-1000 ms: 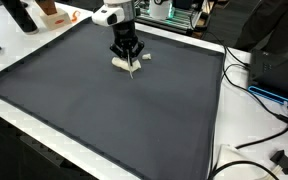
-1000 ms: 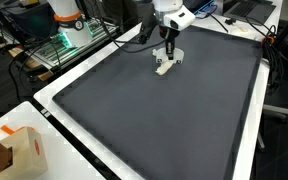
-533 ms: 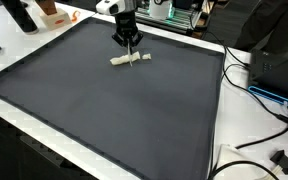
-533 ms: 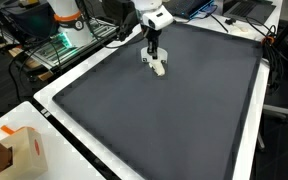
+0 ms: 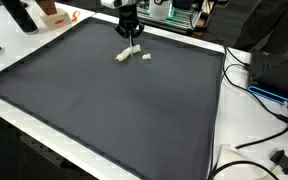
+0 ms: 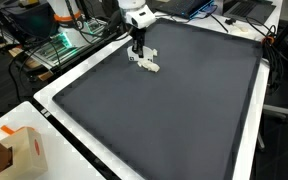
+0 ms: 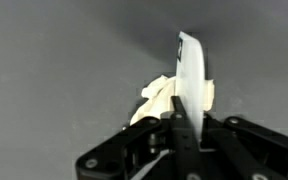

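Note:
My gripper [image 7: 184, 126] is shut on a thin white flat strip [image 7: 191, 75] that stands on edge between the jaws. Right beneath it lies a cream-coloured lump [image 7: 160, 98] on the dark mat. In both exterior views the gripper [image 5: 131, 36] [image 6: 137, 46] hangs near the mat's far edge, pointing straight down, with the strip's tip just above the mat. One cream piece [image 5: 123, 55] [image 6: 133, 57] sits beside the tip and another small piece [image 5: 146, 57] [image 6: 150, 67] lies a little apart from it.
A large dark mat [image 5: 104, 110] [image 6: 184, 120] covers the white table. A cardboard box [image 6: 19, 150] stands at one corner. Cables and black plugs [image 5: 274, 158] lie past another edge, and electronics racks [image 6: 69, 40] stand behind.
The gripper has drifted toward the mat's far edge with the white strip still in it. The nearest cream piece has shifted slightly with it.

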Controlling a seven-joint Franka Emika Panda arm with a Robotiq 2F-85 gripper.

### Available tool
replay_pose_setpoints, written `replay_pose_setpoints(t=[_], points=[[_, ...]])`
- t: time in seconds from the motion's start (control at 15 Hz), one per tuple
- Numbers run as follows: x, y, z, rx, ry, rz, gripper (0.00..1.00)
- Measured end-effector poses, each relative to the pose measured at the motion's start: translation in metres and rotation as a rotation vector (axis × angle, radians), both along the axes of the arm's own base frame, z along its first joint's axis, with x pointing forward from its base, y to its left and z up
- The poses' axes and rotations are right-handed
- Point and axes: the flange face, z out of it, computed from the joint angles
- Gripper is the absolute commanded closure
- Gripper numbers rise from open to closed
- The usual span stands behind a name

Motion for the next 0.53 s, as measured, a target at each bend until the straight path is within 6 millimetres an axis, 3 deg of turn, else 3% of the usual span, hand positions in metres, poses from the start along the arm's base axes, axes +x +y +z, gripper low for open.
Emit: replay_pose_setpoints(t=[0.27, 0.53], points=[[0.002, 0.004, 0.0, -0.003, -0.009, 0.108, 0.99], [0.023, 0.019, 0.0, 0.003, -0.031, 0.19, 0.99]])
